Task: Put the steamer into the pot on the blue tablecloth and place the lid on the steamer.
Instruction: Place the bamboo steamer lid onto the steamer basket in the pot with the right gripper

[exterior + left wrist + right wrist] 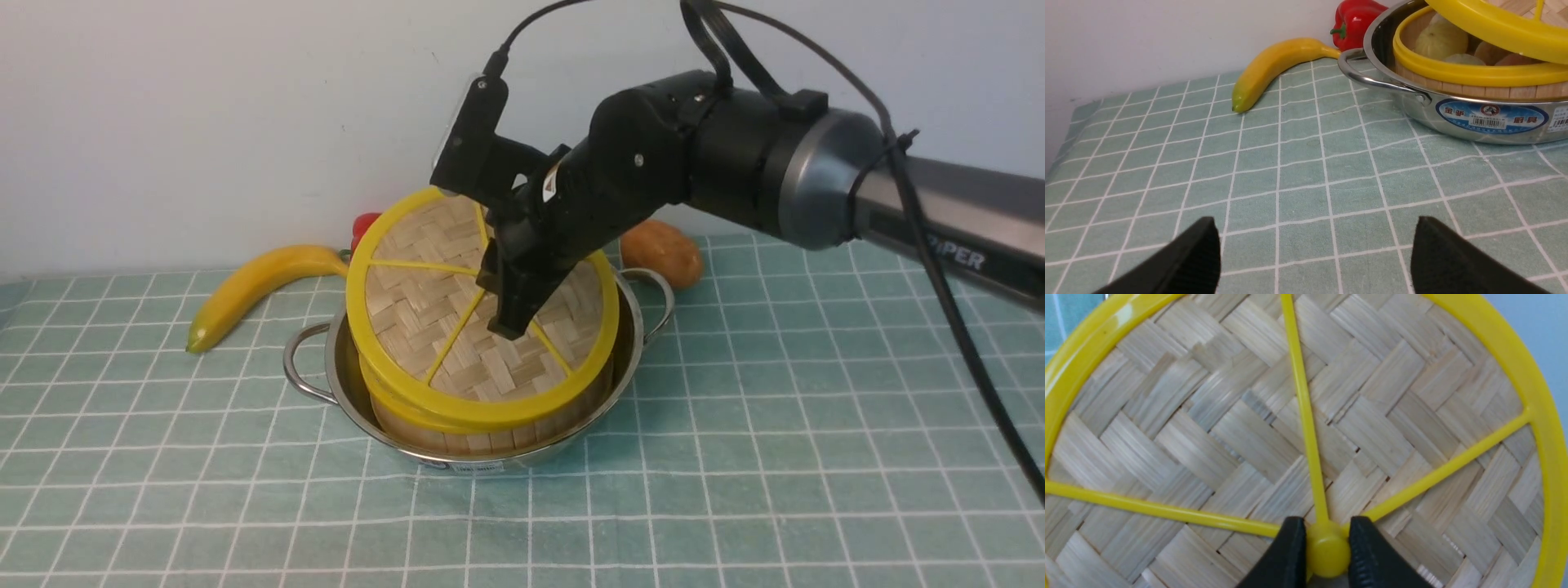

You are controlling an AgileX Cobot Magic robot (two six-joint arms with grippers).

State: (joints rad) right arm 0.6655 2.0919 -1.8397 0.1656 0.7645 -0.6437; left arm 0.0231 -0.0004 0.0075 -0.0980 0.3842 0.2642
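Scene: the pot (320, 369) stands mid-cloth on the blue tablecloth (735, 449), with the steamer (457, 441) seated inside it.
Lid: the lid (424, 318) hangs tilted over the steamer, far edge raised. Its near edge is down at the steamer's yellow rim and appears to touch it.
Right claw: the right gripper (510, 325) is clenched on the lid's yellow hub (1328, 559), one finger on either side.
Left claw: the left gripper (1316, 253) is released, jaws wide, low over bare cloth to the near left of the pot.
Handling: the lid looks light and stiff, woven bamboo in a smooth plastic frame. The spokes look thin.
Hold: the hub is the natural place to grasp. Being small and slick, it could let the disc swivel, so levelling before release seems wise.
Contents: round fruit or vegetables show under the raised edge.
Bystanders: a banana (253, 286) lies far left.
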